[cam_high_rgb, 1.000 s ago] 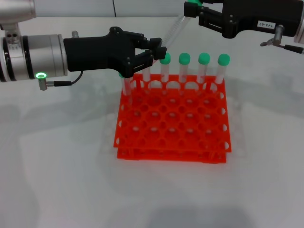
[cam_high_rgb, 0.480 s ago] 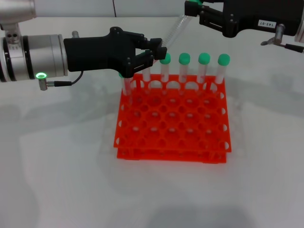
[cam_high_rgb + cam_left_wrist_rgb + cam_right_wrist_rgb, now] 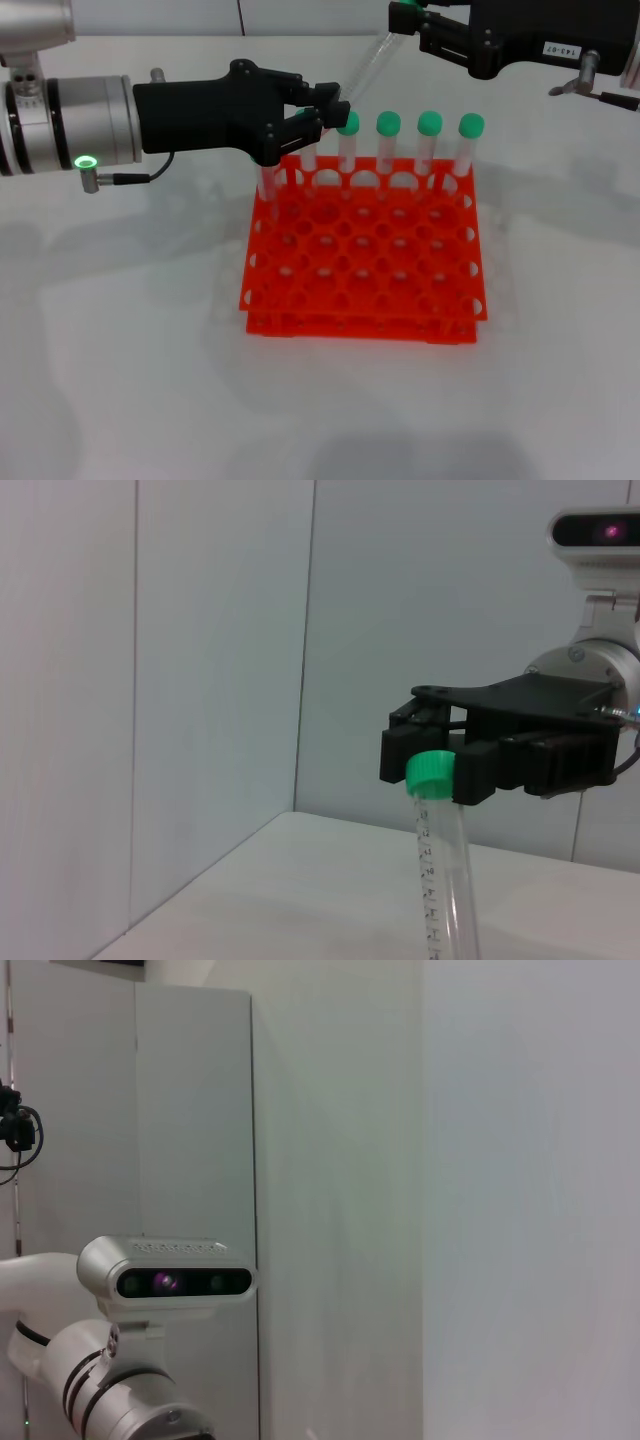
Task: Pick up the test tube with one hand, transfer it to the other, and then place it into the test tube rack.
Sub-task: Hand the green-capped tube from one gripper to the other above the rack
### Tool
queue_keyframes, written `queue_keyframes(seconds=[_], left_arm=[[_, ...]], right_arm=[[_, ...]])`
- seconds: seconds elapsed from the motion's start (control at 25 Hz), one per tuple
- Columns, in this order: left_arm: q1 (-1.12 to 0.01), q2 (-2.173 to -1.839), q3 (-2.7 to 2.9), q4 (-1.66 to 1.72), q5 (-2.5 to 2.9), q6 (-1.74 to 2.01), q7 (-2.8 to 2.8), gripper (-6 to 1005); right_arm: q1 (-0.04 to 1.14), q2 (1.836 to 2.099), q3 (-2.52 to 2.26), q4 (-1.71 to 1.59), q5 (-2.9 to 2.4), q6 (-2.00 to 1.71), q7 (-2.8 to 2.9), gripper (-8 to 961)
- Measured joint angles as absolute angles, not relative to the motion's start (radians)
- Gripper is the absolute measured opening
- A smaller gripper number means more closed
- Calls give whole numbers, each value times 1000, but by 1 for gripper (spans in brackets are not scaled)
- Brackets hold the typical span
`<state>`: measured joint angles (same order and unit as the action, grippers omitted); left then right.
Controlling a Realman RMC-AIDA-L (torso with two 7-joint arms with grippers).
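Handing over in mid-air, by my read: both grippers are on the same tube above the back of the rack, and nothing is going in yet.

- White table (image 3: pixel 120 380): carries only the rack in the head view.
- test tube rack (image 3: pixel 365 260): orange, two tiers, sits centre. Only the back row is filled. Four green-capped stored tubes (image 3: pixel 429 150) stand upright there, and at least two more clear bodies are partly hidden behind the left gripper. All nearer rows of holes look empty.
- left gripper (image 3: pixel 322 108): reaches in from the left over the rack's back-left corner, jaws narrow and pinching the tube's lower end.
- right gripper (image 3: pixel 408 22): comes in from the upper right. In the left wrist view its fingers (image 3: pixel 475 775) flank the cap and appear closed on it.
- test tube (image 3: pixel 362 68): tilted, spanning between the two grippers, cap end high at the right gripper, clear of the rack and the stored tubes.
- green cap (image 3: pixel 432 771): sits right between the right gripper's fingers.

Next move, as I judge it: one gripper lets go only once the other's grip is firm. The keeper then brings the tube upright and lines it up over a free hole. Risk: clipping the caps in the back row.
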<state>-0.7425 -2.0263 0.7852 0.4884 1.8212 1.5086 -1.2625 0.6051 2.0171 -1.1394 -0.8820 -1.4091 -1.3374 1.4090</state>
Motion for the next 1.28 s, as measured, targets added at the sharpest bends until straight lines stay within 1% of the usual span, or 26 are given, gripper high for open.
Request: queue_keyframes(seconds=[0.4,0.6,0.88,1.2,1.28], left_arm=[[-739,-2037,785,512,1823,1508,-1264,260],[-726,-2050,784,520,1792,1504,-1254,261],[-720,-2051,784,525,1786,1508,-1251,263],[-718,-2051,779,525,1782,1508,-1267,438],[-714,-2049,778,525,1769,1508,-1280,538]], right_arm=[[604,2017,-1141,-883,-1404,-1341,1414,282],[600,2018,-1143,-885,-1410,-1342,1414,282],[597,2019,-1143,-888,-1410,-1342,1414,282],[597,2019,-1143,-890,-1410,-1342,1414,282],[597,2019,-1143,-891,-1410,-1342,1414,282]])
